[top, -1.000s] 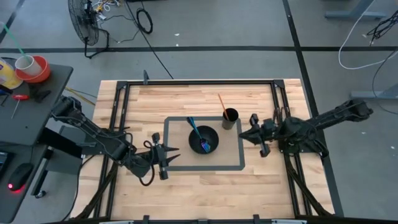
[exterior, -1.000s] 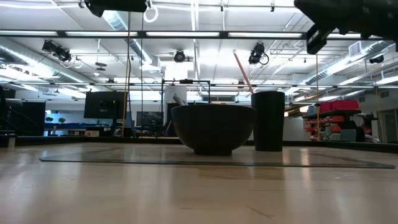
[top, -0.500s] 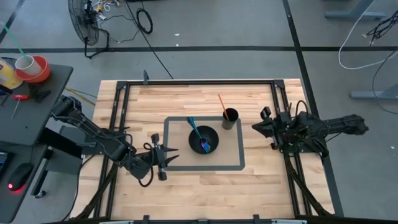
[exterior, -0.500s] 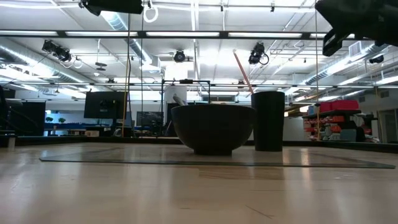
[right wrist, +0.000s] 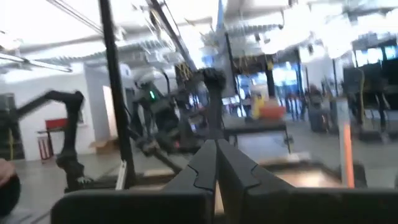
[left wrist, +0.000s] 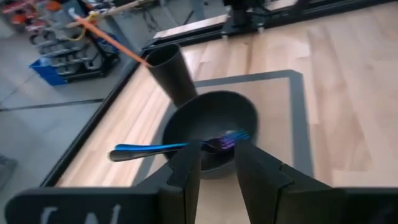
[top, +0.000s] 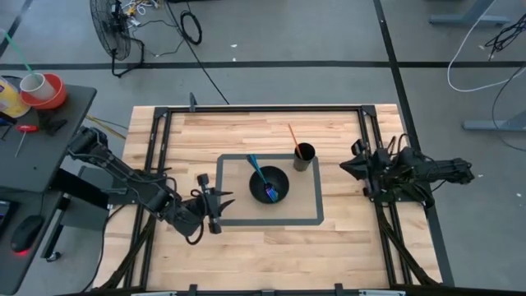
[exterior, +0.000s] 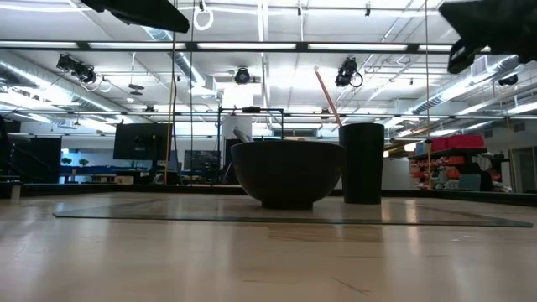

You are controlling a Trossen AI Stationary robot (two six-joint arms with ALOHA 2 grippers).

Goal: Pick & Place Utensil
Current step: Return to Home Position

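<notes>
Your left tool (top: 218,212) hangs above the tabletop (top: 246,255), just off the left edge of the mat (top: 271,222), and points toward the bowl (top: 269,184). In the left wrist view its fingers (left wrist: 186,177) stand a narrow gap apart with nothing between them, so it is only slightly parted and empty. The bowl shows straight ahead of it.

The bowl sits near the middle of the mat. The fork (top: 259,170) lies in it, with the tines down inside. The blue handle rests over the rim and juts out to the back left, above the mat. The inside of the bowl is too dark for you to pick out anything else there.

The cup (top: 304,154) stands upright on the back right part of the mat, just beside the bowl. The straw (top: 292,136) stands in it and leans out toward the back left.

Your right tool (top: 347,167) is off the mat at the tabletop's right side, to the right of the cup and clear of it. It is also raised, showing only at the top edge of the low view. The right wrist view shows its fingers pressed together, gripping nothing.
</notes>
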